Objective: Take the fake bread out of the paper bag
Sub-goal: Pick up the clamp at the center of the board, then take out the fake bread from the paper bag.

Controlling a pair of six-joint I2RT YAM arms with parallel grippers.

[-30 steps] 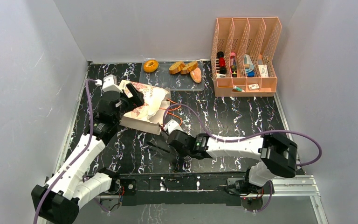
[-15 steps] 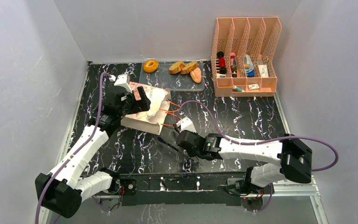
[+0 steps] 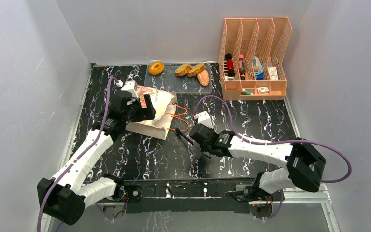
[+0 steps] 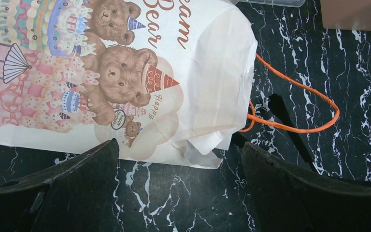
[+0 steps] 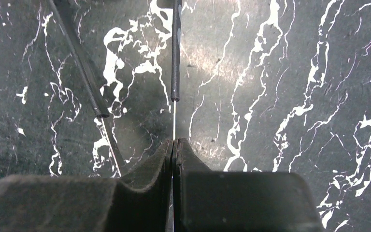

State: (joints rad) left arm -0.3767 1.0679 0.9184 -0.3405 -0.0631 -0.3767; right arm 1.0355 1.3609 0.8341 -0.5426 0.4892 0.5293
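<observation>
The paper bag [image 3: 158,110] [image 4: 125,82] lies flat on the black marble table, its bear picture facing up and its crumpled mouth to the right. Its orange cord handles [image 3: 178,115] [image 4: 299,108] trail onto the table. My left gripper [image 3: 147,108] [image 4: 178,145] hovers open over the bag's near edge, holding nothing. My right gripper [image 3: 180,135] [image 5: 174,142] is shut on a thin black stick, low over bare table just right of the handles. Fake bread lies on the clear tray [image 3: 174,83]: a ring doughnut [image 3: 156,67], brown slices [image 3: 190,70] and an orange-pink piece [image 3: 203,77]. Whatever the bag holds is hidden.
A peach mesh organizer [image 3: 253,53] with small items stands at the back right, beside the tray. Grey walls close in the table on the left, back and right. A purple cable [image 3: 222,104] loops from the right wrist over the table.
My right gripper has moved right and toward the back, staying shut. My left gripper has shifted slightly right over the bag and opened a little wider.
</observation>
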